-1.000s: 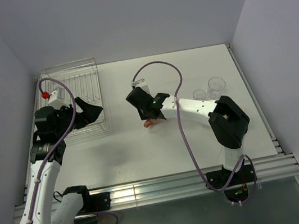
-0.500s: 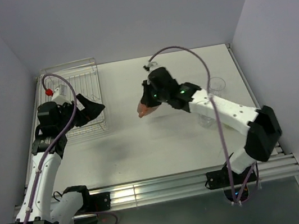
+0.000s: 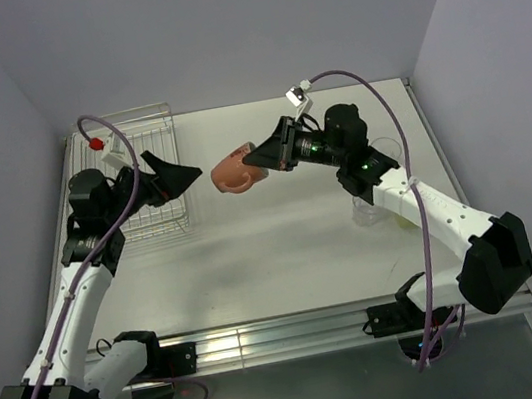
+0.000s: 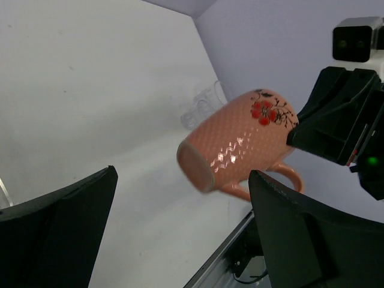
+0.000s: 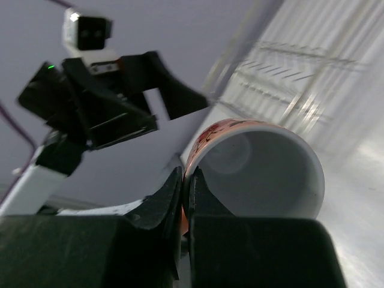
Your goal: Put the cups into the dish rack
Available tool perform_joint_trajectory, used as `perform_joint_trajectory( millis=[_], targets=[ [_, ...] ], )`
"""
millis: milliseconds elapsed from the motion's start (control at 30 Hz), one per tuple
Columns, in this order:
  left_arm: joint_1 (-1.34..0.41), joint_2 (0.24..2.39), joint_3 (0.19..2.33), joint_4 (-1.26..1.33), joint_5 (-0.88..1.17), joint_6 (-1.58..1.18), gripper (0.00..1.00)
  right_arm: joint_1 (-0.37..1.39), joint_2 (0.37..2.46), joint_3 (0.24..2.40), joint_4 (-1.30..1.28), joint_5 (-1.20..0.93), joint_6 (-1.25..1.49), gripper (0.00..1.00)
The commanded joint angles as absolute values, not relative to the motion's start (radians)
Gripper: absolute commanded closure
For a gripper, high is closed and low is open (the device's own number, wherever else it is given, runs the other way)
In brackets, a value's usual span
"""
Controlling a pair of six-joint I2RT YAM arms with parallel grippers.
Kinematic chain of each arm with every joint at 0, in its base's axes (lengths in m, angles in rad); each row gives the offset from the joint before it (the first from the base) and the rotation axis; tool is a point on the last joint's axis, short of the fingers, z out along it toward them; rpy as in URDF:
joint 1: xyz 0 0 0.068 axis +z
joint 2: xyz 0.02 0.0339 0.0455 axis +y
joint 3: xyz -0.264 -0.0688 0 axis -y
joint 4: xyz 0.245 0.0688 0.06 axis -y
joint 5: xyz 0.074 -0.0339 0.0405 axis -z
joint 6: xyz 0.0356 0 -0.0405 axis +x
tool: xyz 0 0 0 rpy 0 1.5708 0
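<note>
My right tool (image 3: 256,160) is pinching the rim of the orange mug (image 3: 231,172), one finger inside, one outside. The mug hangs on its side in the air above the table (image 3: 256,262). Its base faces my left tool (image 3: 179,171), spread wide, near it but not touching. The dish rack (image 3: 133,129) sits at the far left corner. Two clear tumblers (image 4: 203,105) stand at the right.
</note>
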State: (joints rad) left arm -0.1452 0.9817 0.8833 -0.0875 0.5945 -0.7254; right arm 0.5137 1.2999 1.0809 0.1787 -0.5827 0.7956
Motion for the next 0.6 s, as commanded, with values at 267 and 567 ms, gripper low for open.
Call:
perform_joint_trajectory(
  millis=[267, 567],
  targets=[
    [-0.227, 1.055, 0.943, 0.097, 0.62, -0.842, 0.01, 0.511, 1.216, 0.974, 0.761, -0.759, 1.049, 1.0],
    [-0.262, 1.066, 0.897, 0.238, 0.716, -0.974, 0.01, 0.511, 1.206, 0.934, 0.868, -0.724, 1.063, 1.0]
  ],
)
